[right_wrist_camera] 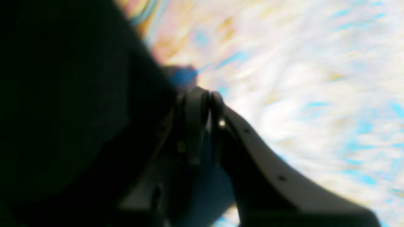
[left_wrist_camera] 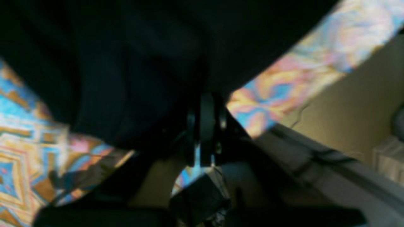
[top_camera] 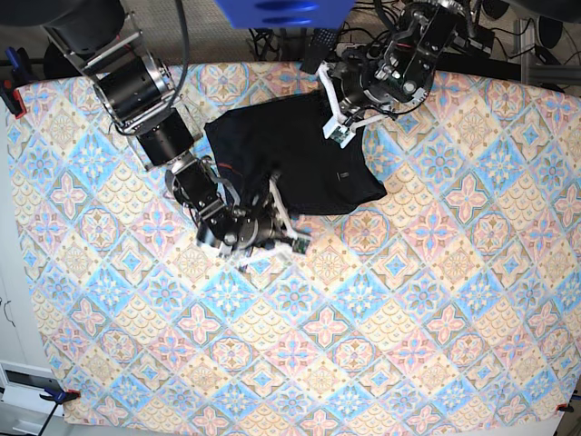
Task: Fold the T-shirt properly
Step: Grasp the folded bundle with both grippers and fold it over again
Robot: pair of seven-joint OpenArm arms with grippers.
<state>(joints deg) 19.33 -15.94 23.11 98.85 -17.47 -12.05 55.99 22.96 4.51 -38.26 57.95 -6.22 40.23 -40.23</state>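
Note:
The black T-shirt (top_camera: 290,150) lies crumpled at the back middle of the table. My left gripper (top_camera: 329,98) is at its far right edge. In the left wrist view its fingers (left_wrist_camera: 205,101) are pressed together on the edge of the dark T-shirt (left_wrist_camera: 126,63). My right gripper (top_camera: 275,195) is at the shirt's near left edge. In the right wrist view its fingers (right_wrist_camera: 205,94) stand almost together, with only a thin slit between them. The T-shirt (right_wrist_camera: 63,110) fills the left of that view and reaches up to the fingertips.
A patterned tablecloth (top_camera: 408,300) covers the whole table. The table's back edge (left_wrist_camera: 315,148) runs close behind my left gripper. Cables and stands crowd the back (top_camera: 508,36). A blue object (top_camera: 281,11) hangs above the back edge.

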